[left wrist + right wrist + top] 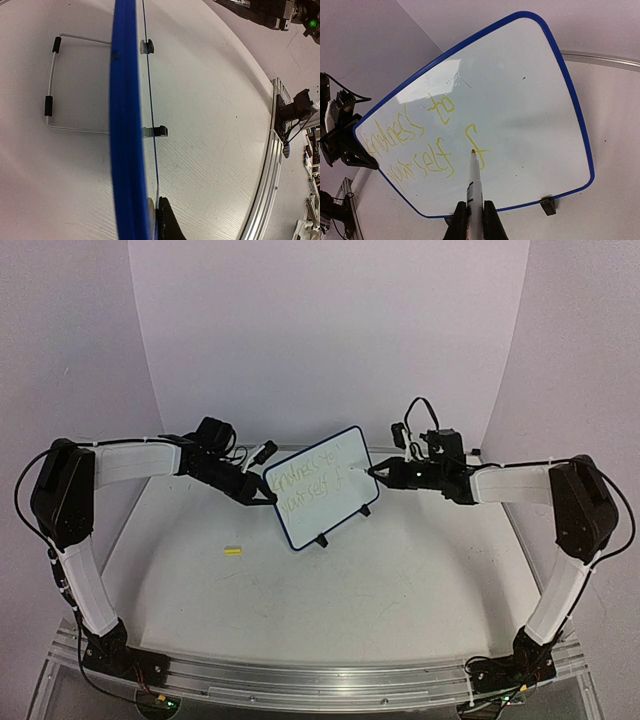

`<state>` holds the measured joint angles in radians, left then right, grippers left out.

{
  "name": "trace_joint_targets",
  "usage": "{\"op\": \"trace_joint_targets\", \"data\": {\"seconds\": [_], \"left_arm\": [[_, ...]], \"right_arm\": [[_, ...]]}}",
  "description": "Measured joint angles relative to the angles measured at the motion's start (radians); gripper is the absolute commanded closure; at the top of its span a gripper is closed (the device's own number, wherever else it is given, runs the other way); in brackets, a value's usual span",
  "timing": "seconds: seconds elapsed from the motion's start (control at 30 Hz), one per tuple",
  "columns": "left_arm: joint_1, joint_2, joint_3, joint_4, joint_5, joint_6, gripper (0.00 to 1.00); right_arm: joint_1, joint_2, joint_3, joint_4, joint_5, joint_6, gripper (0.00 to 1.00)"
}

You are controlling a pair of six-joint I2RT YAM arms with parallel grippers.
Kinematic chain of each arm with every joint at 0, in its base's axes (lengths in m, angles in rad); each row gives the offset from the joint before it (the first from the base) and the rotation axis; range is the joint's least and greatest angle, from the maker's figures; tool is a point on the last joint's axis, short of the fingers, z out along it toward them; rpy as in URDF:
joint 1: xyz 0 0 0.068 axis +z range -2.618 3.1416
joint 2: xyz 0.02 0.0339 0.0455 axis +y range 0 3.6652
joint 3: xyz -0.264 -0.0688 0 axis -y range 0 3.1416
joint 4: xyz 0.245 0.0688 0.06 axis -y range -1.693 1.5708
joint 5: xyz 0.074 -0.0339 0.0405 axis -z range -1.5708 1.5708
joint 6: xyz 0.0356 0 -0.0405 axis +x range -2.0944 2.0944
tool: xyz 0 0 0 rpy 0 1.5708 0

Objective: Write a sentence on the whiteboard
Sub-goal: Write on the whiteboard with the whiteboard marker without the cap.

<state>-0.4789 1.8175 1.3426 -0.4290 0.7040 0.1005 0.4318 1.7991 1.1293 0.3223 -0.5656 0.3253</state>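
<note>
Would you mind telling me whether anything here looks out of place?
A small yellow piece, possibly a marker cap, lies loose on the table, near side and left of the whiteboard. Nothing looks spilled or damaged.

- The whiteboard (520, 90) has a smooth, glossy white face that catches a soft patch of light. Its rim (125, 130) looks like shiny blue plastic.
- The sentence (415, 145) is thin, pale yellow ink, dull against that gloss.
- The stand (51, 75) is bare silvery wire with black sleeves (48, 105); rubber or plastic, I cannot tell.
- The marker (475, 177) in my right gripper (474, 216) has a smooth white plastic barrel. My fingers (457, 222) are matt black.
- The table (300, 580) is matt white and finely scuffed, with a brushed metal rail (330, 678) along its near edge.
</note>
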Motion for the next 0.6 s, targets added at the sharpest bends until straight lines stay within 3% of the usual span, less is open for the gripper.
{"op": "trace_joint_targets", "data": {"seconds": [0.6], "left_arm": [[0.0,0.001,0.0,0.0,0.0,0.0,1.0]], "right_arm": [[0.0,0.118,0.086,-0.009,0.001,-0.003,1.0]]}}
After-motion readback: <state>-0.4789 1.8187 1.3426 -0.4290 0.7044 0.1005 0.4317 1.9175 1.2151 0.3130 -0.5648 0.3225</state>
